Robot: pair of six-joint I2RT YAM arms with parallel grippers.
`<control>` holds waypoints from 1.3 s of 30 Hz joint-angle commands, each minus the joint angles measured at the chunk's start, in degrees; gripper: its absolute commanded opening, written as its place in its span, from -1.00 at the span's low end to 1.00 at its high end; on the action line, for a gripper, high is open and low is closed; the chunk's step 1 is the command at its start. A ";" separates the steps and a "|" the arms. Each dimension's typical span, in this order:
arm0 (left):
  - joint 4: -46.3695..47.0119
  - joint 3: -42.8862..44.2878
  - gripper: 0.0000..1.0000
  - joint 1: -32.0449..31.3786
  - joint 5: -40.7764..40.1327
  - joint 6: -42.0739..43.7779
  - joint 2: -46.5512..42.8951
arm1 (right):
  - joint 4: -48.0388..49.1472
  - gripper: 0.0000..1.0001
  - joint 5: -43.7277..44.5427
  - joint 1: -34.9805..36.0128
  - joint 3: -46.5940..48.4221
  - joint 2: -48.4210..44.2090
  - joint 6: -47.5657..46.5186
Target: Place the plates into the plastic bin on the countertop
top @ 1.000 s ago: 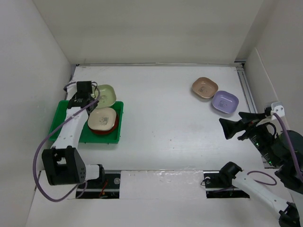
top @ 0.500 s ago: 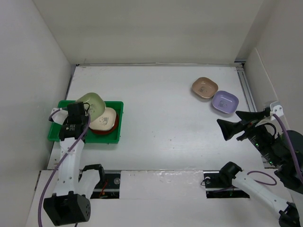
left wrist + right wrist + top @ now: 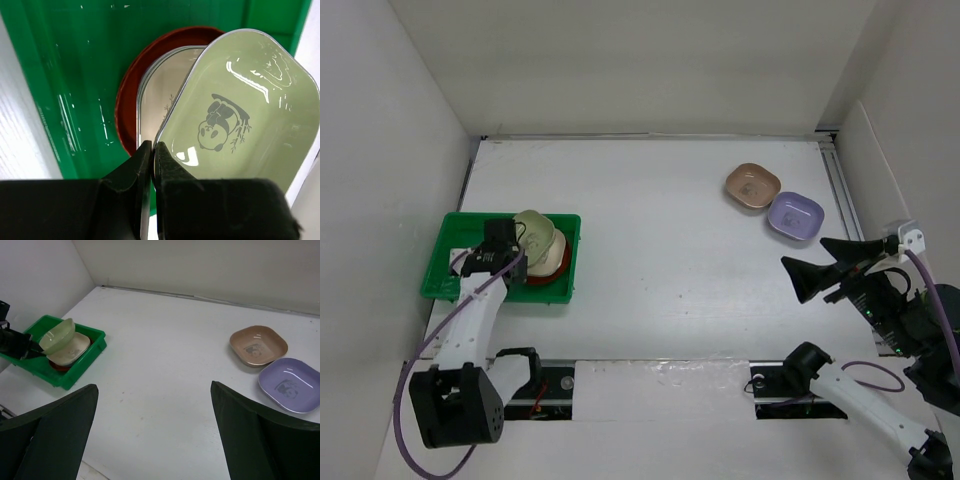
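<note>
My left gripper (image 3: 510, 246) (image 3: 152, 150) is shut on the rim of an olive green plate (image 3: 538, 231) (image 3: 240, 115) with a panda print, held tilted over the stack in the green plastic bin (image 3: 445, 270) (image 3: 65, 75). The stack is a cream plate (image 3: 155, 95) on a red-brown plate (image 3: 127, 100). A tan-pink plate (image 3: 752, 186) (image 3: 258, 345) and a lavender plate (image 3: 795, 215) (image 3: 290, 385) lie on the white countertop (image 3: 660, 250) at the far right. My right gripper (image 3: 810, 262) (image 3: 154, 387) hangs open and holds nothing, just in front of the lavender plate.
White walls close in the countertop on the left, back and right. The bin's left half shows bare green floor (image 3: 460, 240). A metal rail (image 3: 840, 180) runs along the right edge beside the two loose plates.
The left arm carried the olive green plate from the bin's back edge, out to the left, and now over the stacked plates. The right arm has hardly moved.
</note>
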 commanded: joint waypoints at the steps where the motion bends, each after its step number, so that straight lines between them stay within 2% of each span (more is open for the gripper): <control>1: 0.34 2.84 -1.00 -0.08 1.42 -5.70 1.85 | 3.12 1.00 -0.72 0.61 -0.14 -0.55 -0.98; 2: 0.34 2.32 -1.00 -0.08 1.42 -5.71 1.85 | 3.12 1.00 -0.72 0.61 -0.14 -0.55 -0.98; 3: 0.34 2.32 -0.91 -0.08 1.42 -5.71 1.85 | 3.12 1.00 -0.72 0.61 -0.14 -1.07 -1.58; 4: 0.95 1.79 -0.67 -0.08 1.42 -5.71 0.90 | 2.60 1.00 -0.72 0.61 -0.14 -1.08 -1.59; 5: 0.96 1.27 -0.11 -0.08 1.42 -5.71 -0.59 | 2.59 1.00 -0.72 0.61 -0.14 -1.08 -1.59; 6: 1.65 1.26 0.23 -0.08 1.94 -5.71 -1.39 | 2.59 1.00 -0.72 0.61 -0.14 -1.08 -1.59; 7: 1.66 1.26 0.54 -0.08 1.95 -5.71 -2.18 | 2.59 1.00 -0.11 0.61 -0.14 -1.08 -2.11; 9: 1.66 2.40 0.99 -0.08 1.95 -5.09 -4.37 | 2.59 1.00 -0.11 0.61 -0.14 -1.08 -2.12; 12: 2.36 6.69 0.99 -0.08 3.09 -0.81 -6.84 | 3.21 1.00 1.29 0.61 -1.28 1.28 -0.90; 16: 5.34 11.45 0.99 -0.08 3.62 8.40 -7.38 | 4.78 1.00 5.77 0.61 -4.44 7.59 7.52; 18: 3.86 13.21 0.99 -0.08 2.12 10.71 -5.98 | 8.10 1.00 6.83 0.61 -6.81 10.33 8.78; 20: 5.96 13.83 0.99 -0.08 2.91 17.02 -4.13 | 10.05 1.00 10.68 0.61 -8.04 14.46 10.70; 21: 7.62 13.83 0.99 -0.08 4.39 19.84 -3.51 | 10.84 1.00 15.40 -1.31 -8.57 16.22 11.41; 23: 12.63 13.04 0.99 -0.08 8.26 24.69 -0.62 | 14.44 1.00 15.81 -6.57 -10.33 22.69 12.11; 24: 14.65 13.04 0.99 -0.08 11.93 29.23 0.61 | 16.20 1.00 8.58 -10.51 -10.94 25.35 12.12; 25: 16.58 13.04 0.99 -0.08 14.14 31.10 2.01 | 20.22 1.00 3.55 -19.52 -12.26 28.16 12.12; 26: 18.26 13.04 0.99 -0.08 15.30 32.25 4.81 | 21.82 1.00 -0.77 -23.61 -12.27 34.02 12.12; 27: 20.10 12.43 0.99 -0.08 18.79 34.17 6.06 | 23.32 1.00 -3.16 -26.78 -12.27 36.77 12.12; 29: 21.17 13.03 0.99 -0.61 20.84 38.65 8.35 | 25.26 1.00 -3.89 -32.93 -10.09 42.05 11.42; 33: 20.75 19.00 0.99 -10.69 15.41 42.35 14.49 | 23.78 1.00 -0.46 -40.42 -4.19 55.22 10.80; 34: 19.95 20.76 0.99 -16.20 13.05 42.37 15.81 | 23.77 1.00 -0.46 -42.35 -3.66 57.00 10.80; 36: 19.07 24.62 0.99 -21.24 10.75 42.37 18.01 | 23.77 1.00 -1.86 -46.66 -3.66 60.08 10.80; 37: 18.37 25.60 0.99 -25.88 8.30 42.37 19.76 | 24.47 1.00 -1.34 -47.72 -3.66 62.27 10.80; 39: 17.83 27.27 0.99 -30.12 5.57 42.37 21.09 | 25.09 1.00 -1.34 -50.35 -3.66 63.95 10.80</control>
